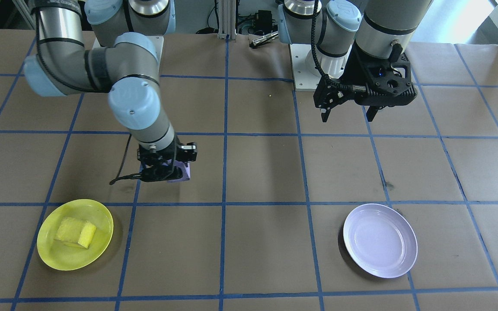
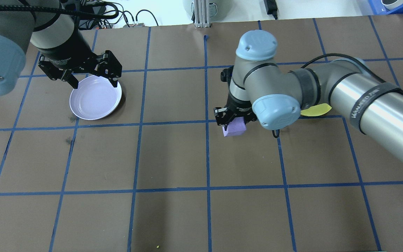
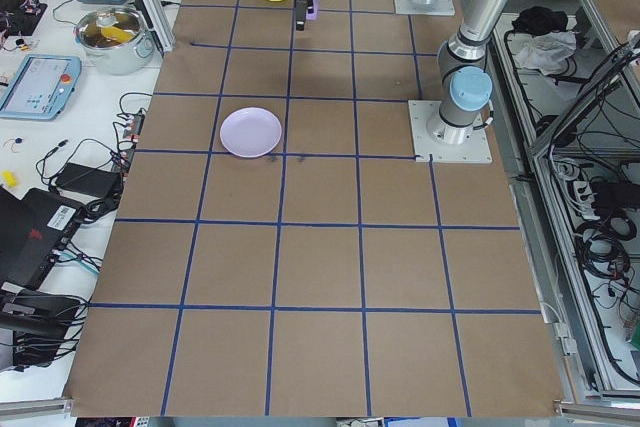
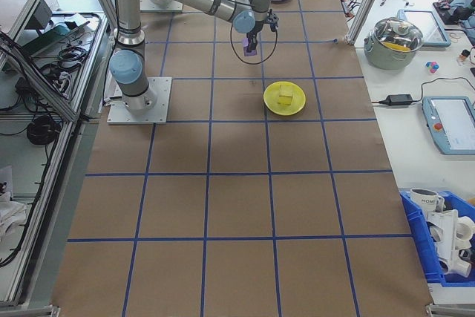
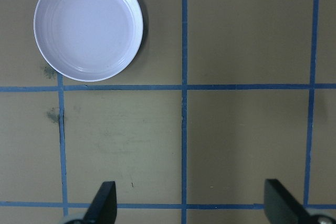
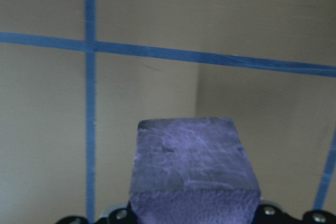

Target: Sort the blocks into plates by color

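Note:
My right gripper [image 1: 167, 171] is shut on the purple block [image 1: 184, 172], holding it over the brown paper near the table's middle; the block [image 6: 191, 167] fills the lower part of the right wrist view. The yellow block [image 1: 76, 232] lies in the yellow plate [image 1: 50, 255], beside and in front of that gripper. In the overhead view the right arm hides most of the yellow plate [image 2: 315, 110]. The lavender plate [image 1: 381, 242] sits bare on the other side. My left gripper [image 2: 79, 76] hangs open over its near rim, holding nothing.
Blue tape lines divide the brown paper-covered table [image 1: 257, 242] into squares. The arm base plates [image 1: 305, 69] stand at the robot's edge. Side benches hold a pot [image 4: 397, 38], tablets and cables, off the work surface.

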`<state>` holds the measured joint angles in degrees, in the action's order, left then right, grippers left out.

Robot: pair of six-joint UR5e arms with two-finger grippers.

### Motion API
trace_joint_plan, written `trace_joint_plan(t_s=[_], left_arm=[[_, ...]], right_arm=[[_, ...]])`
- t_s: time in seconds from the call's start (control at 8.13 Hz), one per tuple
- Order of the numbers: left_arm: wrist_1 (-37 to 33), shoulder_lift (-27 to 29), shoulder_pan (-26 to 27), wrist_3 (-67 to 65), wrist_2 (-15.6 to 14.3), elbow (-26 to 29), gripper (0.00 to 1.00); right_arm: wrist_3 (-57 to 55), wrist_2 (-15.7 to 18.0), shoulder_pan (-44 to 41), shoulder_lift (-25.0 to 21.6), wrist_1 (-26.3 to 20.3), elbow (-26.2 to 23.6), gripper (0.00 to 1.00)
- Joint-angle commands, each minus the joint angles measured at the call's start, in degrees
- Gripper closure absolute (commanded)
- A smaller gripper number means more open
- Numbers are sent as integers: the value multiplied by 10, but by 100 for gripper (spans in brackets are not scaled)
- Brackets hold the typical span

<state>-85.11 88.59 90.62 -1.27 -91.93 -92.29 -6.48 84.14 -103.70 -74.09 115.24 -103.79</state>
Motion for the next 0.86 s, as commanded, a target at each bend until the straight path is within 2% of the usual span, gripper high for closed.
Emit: trace_joint_plan(t_s=[0.0,0.12,0.25,0.37,0.49,0.61,0.74], left_arm=[[-5,11,-2,0,-1,4,0],[-5,14,-2,0,-1,5,0],[-5,14,-2,0,-1,6,0],[-4,14,0,0,-2,4,0],[-3,8,0,0,-1,4,0],[-3,5,0,0,-2,2,0],[-4,4,0,-2,-2,0,0]], right_arm=[[-78,-19,-114,59,118,24,51],[-105,-14,-147,88,154,36,51],[-108,-13,-156,99,162,44,50],[-114,-13,-159,99,162,45,43],[-118,-13,-164,99,162,45,32],[-121,-8,-164,98,162,45,30],[-121,-8,-164,98,162,45,3]])
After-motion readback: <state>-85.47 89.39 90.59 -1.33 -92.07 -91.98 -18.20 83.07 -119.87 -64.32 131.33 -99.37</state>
